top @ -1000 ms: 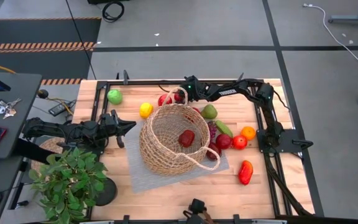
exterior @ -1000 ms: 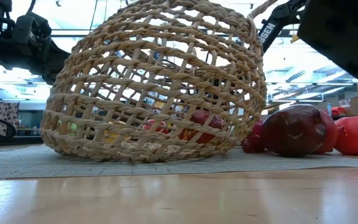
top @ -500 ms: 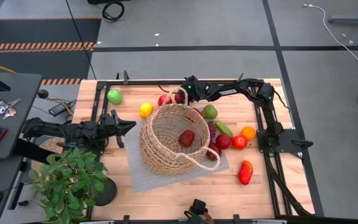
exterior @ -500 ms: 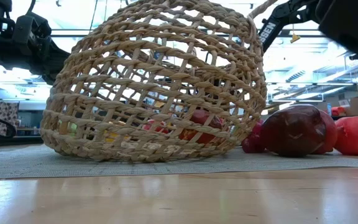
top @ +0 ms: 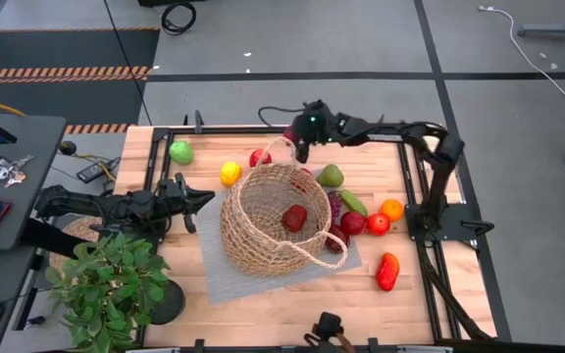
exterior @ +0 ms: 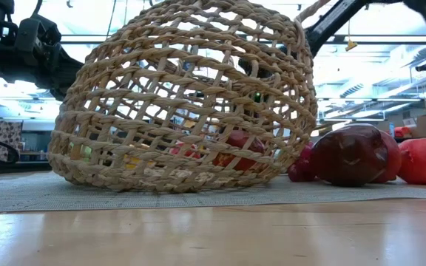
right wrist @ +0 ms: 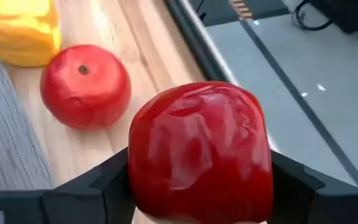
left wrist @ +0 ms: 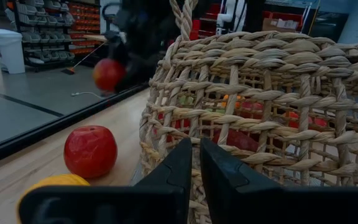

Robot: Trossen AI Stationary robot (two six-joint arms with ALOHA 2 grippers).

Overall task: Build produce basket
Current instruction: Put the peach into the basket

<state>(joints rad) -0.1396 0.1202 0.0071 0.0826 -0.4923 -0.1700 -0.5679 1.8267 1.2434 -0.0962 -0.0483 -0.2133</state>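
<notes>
Because the basket (top: pixel 275 220) lies on the grey mat (top: pixel 226 277) with its mouth turned up, anything lowered from above can drop into it, and one dark red piece (top: pixel 294 218) is already inside. At the near edge of the table a red pepper (top: pixel 387 271) lies alone on the wood, well apart from the basket. Just beside the basket's right wall there is a cluster of produce: dark red pieces, a red tomato-like fruit (top: pixel 378 224), an orange (top: pixel 391 208) and a long green vegetable (top: pixel 353 202). They all wait to be collected.

The left gripper (top: pixel 202 199) is on the left of the basket, near its wall, with its fingers (left wrist: pixel 179 171) pressed together and nothing between them; I judge that this arm only waits.

Farther back, a yellow lemon (top: pixel 230 173), a red fruit (top: pixel 259 157) and a green pear (top: pixel 332 176) lie behind the basket, and a green apple (top: pixel 180 151) lies far to the left.

At the far edge, the right gripper (top: pixel 300 137) is raised above the table beside the basket's far handle (top: pixel 281 149). Its jaws are closed around a shiny red apple (right wrist: pixel 199 152), held by its two sides. The likely next move is to carry it back and to the right, away from the basket.
</notes>
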